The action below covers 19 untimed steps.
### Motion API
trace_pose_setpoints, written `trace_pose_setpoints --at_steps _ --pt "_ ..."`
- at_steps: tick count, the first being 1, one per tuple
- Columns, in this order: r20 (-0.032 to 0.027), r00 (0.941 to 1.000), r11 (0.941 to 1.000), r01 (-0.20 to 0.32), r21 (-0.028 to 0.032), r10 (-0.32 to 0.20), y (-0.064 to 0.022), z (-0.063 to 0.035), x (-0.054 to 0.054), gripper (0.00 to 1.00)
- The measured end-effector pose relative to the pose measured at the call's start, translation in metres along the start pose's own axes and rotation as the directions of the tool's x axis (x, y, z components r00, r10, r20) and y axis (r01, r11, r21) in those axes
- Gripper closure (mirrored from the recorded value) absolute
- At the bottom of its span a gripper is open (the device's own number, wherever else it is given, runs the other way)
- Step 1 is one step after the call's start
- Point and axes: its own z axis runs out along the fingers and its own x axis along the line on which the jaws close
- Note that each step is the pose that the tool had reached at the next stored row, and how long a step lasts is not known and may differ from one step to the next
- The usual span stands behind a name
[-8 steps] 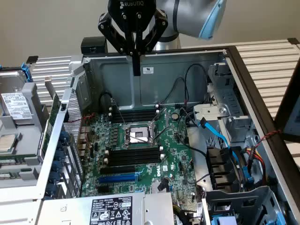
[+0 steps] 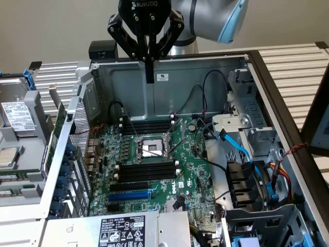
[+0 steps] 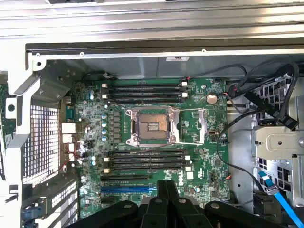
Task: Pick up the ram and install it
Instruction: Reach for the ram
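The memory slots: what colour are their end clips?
The clips are white, on black slots; the wrist view shows them best.

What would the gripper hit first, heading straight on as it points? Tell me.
Probably the green motherboard, near its silver processor socket; the shut black gripper points down at it, exact spot unclear.
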Motion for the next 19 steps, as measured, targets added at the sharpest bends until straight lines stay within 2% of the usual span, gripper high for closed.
trace_pose_setpoints --at_steps 4,7,19 --pt "0.0001 1.0 1.0 0.0 0.0001 0.0 -0.0001 0.0 0.0 0.89" --pt "-0.0001 1.0 1.0 0.0 0.0001 0.0 -0.0005 -0.0001 0.006 0.89" --pt "0.0 1.0 1.0 0.0 0.0001 0.0 -0.0044 -0.0002 0.06 0.89"
